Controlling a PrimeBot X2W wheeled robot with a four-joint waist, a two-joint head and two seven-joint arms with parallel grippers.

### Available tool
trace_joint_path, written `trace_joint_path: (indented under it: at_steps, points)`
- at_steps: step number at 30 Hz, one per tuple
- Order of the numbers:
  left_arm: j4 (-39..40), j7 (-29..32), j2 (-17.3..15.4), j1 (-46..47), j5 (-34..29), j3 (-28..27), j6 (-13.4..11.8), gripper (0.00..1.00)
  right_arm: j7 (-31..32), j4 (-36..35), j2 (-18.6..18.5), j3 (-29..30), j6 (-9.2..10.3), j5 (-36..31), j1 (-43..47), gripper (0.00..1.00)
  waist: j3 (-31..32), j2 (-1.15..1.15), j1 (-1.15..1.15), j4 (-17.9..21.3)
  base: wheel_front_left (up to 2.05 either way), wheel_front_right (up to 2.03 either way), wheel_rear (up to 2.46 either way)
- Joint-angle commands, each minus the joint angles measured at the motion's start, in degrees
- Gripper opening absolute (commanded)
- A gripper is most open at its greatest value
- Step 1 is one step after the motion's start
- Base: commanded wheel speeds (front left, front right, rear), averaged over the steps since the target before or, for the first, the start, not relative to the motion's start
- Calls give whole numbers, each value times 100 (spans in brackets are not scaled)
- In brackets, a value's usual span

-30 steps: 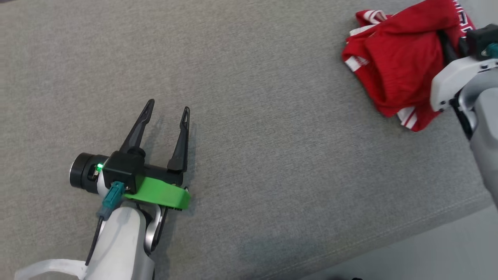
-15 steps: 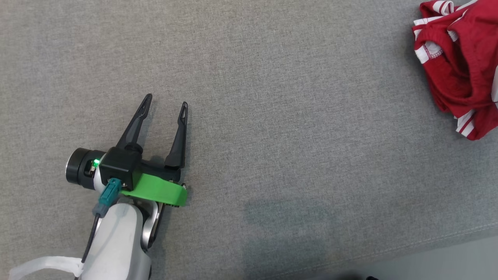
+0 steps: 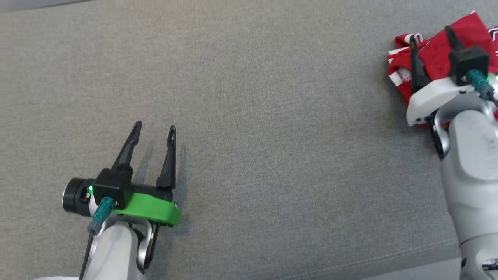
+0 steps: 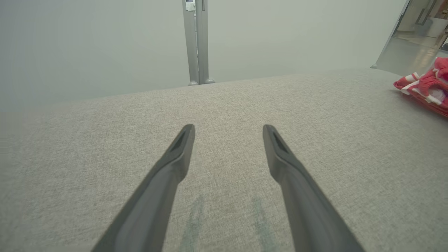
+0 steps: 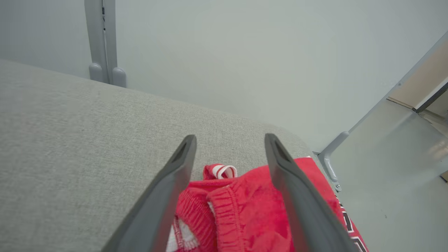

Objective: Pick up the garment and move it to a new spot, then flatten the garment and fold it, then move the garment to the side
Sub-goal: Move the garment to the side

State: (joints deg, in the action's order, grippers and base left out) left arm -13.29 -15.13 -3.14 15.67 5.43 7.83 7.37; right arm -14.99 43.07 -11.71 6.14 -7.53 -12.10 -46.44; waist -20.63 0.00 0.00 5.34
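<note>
The garment [image 3: 435, 50] is a red piece with white-striped trim, lying bunched at the far right of the grey padded surface [image 3: 272, 116]. My right gripper [image 3: 430, 33] hovers over it, open, its two fingers spread above the cloth with nothing pinched. In the right wrist view the garment [image 5: 245, 210] lies below and between the fingers of the right gripper [image 5: 229, 138]. My left gripper [image 3: 154, 126] is open and empty at the lower left, low over bare fabric. The left wrist view shows the left gripper [image 4: 227, 127] open, with the garment [image 4: 425, 87] far off at the right edge.
The padded surface ends close behind the garment, where a pale wall [image 5: 227, 52] rises with a grey metal post [image 4: 196, 42]. Past the right end lies the floor [image 5: 392, 182], with a metal bracket [image 5: 329, 157] at the corner. The front edge [image 3: 389, 266] runs along the lower right.
My right gripper has gone from shut to open and let go of the garment, which now rests in a heap. The head camera has shifted. The left gripper stays open.
</note>
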Motion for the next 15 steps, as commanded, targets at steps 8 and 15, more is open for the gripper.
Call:
trace_joint_path:
  at_steps: [8,15]
  points:
    - [-298,6,12,-591,-51,-404,-145,100,-21,-659,471,-542,10,1008,1323,100,1117,0,0,-251,0,0,0]
    - [-499,6,17,-967,-47,-694,-238,100,-22,-892,714,-701,10,1263,2258,100,1573,0,0,-381,0,0,0]
